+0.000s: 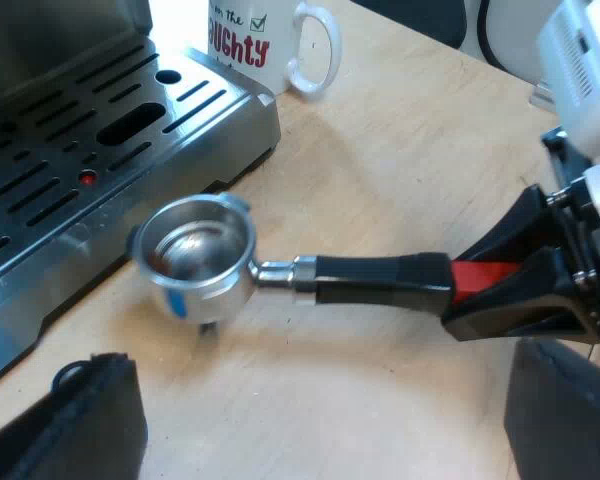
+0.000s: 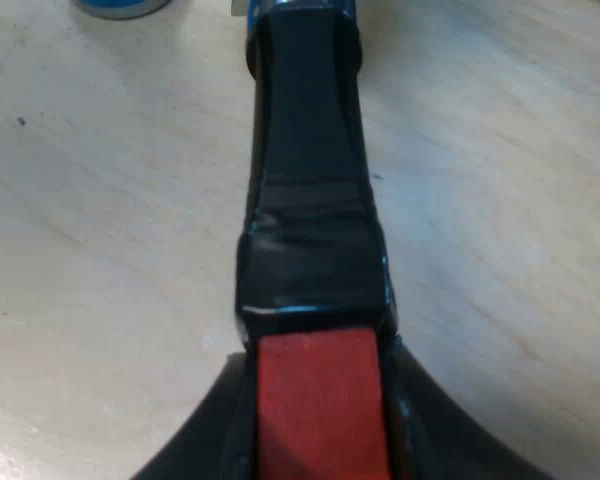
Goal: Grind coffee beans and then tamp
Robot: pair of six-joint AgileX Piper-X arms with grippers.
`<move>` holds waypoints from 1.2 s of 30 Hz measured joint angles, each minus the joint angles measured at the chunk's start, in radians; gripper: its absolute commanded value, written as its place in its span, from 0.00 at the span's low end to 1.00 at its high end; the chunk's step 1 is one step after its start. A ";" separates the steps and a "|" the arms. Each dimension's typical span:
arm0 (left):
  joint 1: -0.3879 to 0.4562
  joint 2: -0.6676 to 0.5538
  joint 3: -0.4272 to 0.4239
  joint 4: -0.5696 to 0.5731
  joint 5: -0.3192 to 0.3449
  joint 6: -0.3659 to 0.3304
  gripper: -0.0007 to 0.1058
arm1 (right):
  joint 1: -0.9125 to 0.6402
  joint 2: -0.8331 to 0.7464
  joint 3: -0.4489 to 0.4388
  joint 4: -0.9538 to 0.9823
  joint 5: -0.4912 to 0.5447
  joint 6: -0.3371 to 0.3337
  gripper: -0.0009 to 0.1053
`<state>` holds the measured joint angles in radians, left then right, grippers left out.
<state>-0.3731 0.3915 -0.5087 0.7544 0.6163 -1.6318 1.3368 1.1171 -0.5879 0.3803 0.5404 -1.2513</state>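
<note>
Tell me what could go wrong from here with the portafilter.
1. The right gripper holds the portafilter only at the handle's red end, far from the heavy metal basket, so it may droop or twist in the fingers.
2. The basket sits close to the espresso machine's drip tray; a lift or swing could knock the tray's edge.
3. The mug stands near the tray's corner, and a wide swing might clip it.

A white ceramic mug stands upright on the pale wooden table. The mug's side carries red and dark lettering, with a small green tick in a box above it. Its looped white handle juts out sideways. Beside the mug the table's wood shows a faint grain.
</note>
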 measured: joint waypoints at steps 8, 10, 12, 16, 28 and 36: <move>0.000 0.000 0.000 0.000 0.000 0.000 0.72 | -0.072 0.000 0.118 -0.251 -0.016 -0.068 0.01; 0.000 0.000 0.000 0.000 0.000 0.000 0.72 | -0.077 0.000 0.135 -0.276 -0.013 -0.068 0.01; 0.000 0.000 0.000 0.000 0.000 0.000 0.72 | -0.078 0.000 0.175 -0.317 -0.012 -0.068 0.01; 0.000 0.000 0.000 0.000 0.000 0.000 0.72 | -0.078 0.000 0.197 -0.328 -0.013 -0.073 0.01; 0.000 0.000 0.000 0.000 0.000 0.000 0.72 | -0.078 0.013 0.221 -0.344 0.000 -0.073 0.01; 0.000 0.000 0.000 0.000 0.000 0.000 0.72 | -0.078 0.065 0.221 -0.369 0.010 -0.075 0.04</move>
<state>-0.3731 0.3915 -0.5087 0.7544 0.6163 -1.6318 1.2591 1.1816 -0.3666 0.0109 0.5501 -1.3262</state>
